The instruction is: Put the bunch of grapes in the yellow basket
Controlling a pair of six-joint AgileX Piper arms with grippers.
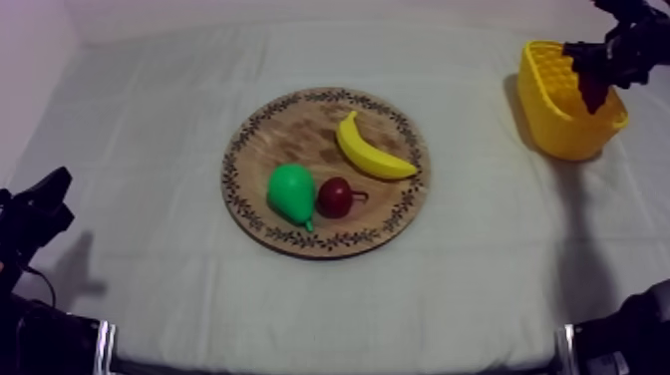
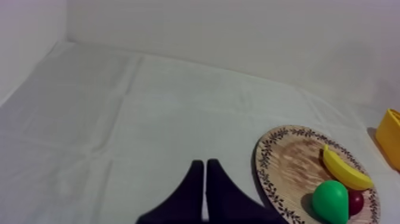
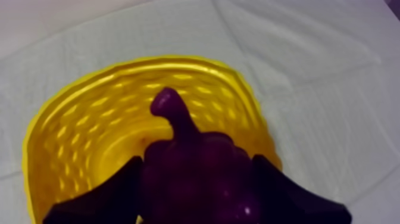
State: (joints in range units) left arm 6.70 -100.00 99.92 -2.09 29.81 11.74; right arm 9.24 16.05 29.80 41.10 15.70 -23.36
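The purple bunch of grapes (image 3: 196, 173) hangs just above the open yellow basket (image 3: 89, 131), stem pointing away, with my right gripper (image 3: 199, 184) shut on it, one black finger (image 3: 113, 193) on each side. From above, the right gripper (image 1: 596, 85) is over the yellow basket (image 1: 558, 115) at the far right of the table. My left gripper (image 2: 205, 170) is shut on nothing, its fingers a narrow wedge over bare cloth left of the wooden board (image 2: 291, 161). In the top view the left gripper (image 1: 45, 204) sits low at the left edge.
The round wooden board (image 1: 299, 125) lies mid-table and carries a banana (image 1: 374, 152), a green pear (image 1: 291, 191) and a small red fruit (image 1: 335, 196). Grey-white cloth covers the table around it.
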